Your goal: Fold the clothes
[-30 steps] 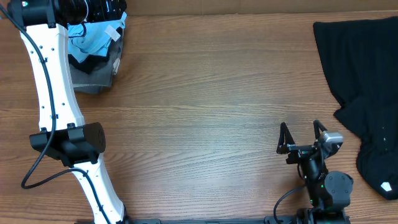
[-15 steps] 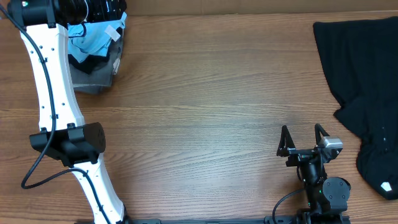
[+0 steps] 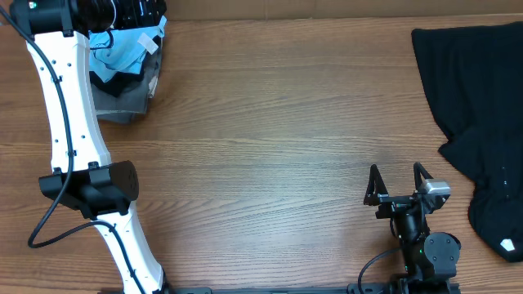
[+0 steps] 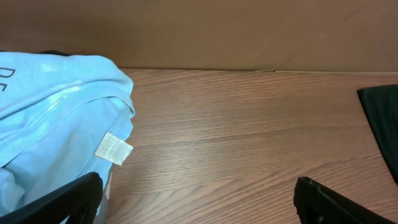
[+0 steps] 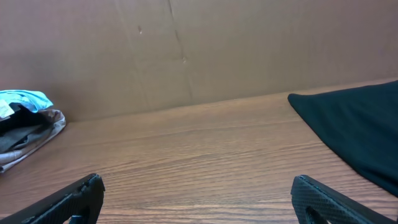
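The left gripper (image 4: 198,183) is held at the far left corner of the counter (image 3: 270,139), and its fingers (image 4: 74,199) are spread wide apart. Close against the finger on the left of the wrist view, the light blue T-shirt (image 4: 56,124) is seen bunched up, with a small white tag (image 4: 114,149) sewn at its hem and hanging over bare wood. From overhead the same T-shirt is found heaped on a greyish garment (image 3: 122,102) at the far left, directly under the arm's black wrist, and some dark cloth (image 3: 110,80) is tucked beneath it in that pile.

The right gripper (image 3: 396,178) is stationed near the front edge, right of centre, with its two fingers parted and pointing toward the far side; only bare wood grain is seen between them. It is kept well apart from the pile.

The large black garment (image 3: 478,98) is spread loosely along the right side of the counter, running from the far edge down toward the near right corner, where it is gathered in folds just right of the right gripper without touching it. Behind the counter a plain brown wall (image 5: 217,50) is seen in both wrist views
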